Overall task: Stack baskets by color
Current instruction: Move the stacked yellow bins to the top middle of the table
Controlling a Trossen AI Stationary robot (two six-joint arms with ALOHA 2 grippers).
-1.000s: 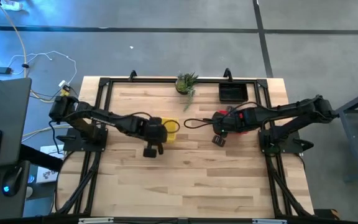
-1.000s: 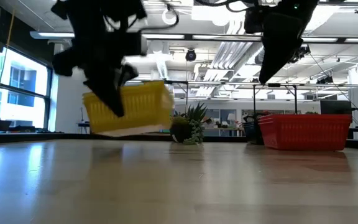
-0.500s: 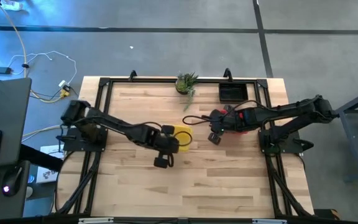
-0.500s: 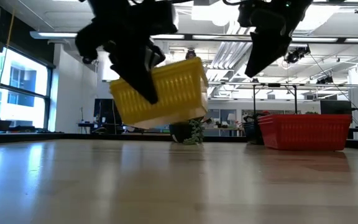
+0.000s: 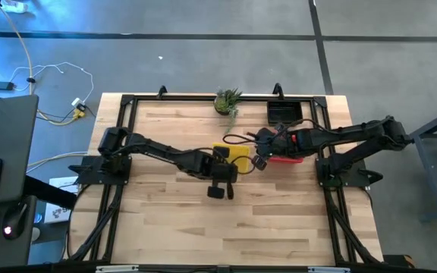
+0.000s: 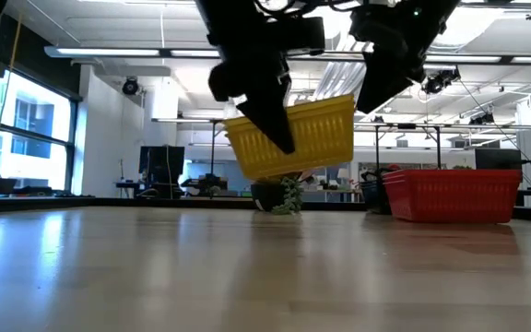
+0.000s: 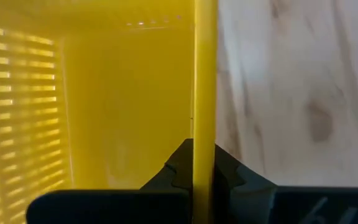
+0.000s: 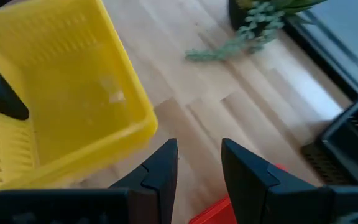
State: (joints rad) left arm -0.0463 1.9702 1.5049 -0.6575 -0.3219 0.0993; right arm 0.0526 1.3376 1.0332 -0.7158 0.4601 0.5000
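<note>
Pale wooden planks cover the table (image 5: 203,227), framed by dark rails, with an office of ceiling lights and desks showing beyond it in the low view.

From the left side, the left arm reaches across toward the middle. The left gripper (image 5: 220,168) is pinched tight on one side wall of a yellow basket (image 5: 236,155) – the wrist view shows that thin wall standing edge-on between the two fingers (image 7: 229,171). From table level the yellow basket (image 6: 293,138) hangs clear above the wood, tilted, its open side up.

Just to the right of it hovers the right gripper (image 5: 260,161), empty, its fingers (image 8: 160,171) parted by a narrow gap and pointing past the basket's near corner. Beneath and behind that arm a red basket (image 5: 283,158) rests on the table; from table height it sits flat, well right of the plant.

At the far edge stand a small potted plant (image 5: 227,100) and, to its right, a black basket (image 5: 284,113).

What matters next, I'd judge, is that the yellow basket lies just left of the right gripper, short end facing it – the right arm is the nearer free one for a handover.
</note>
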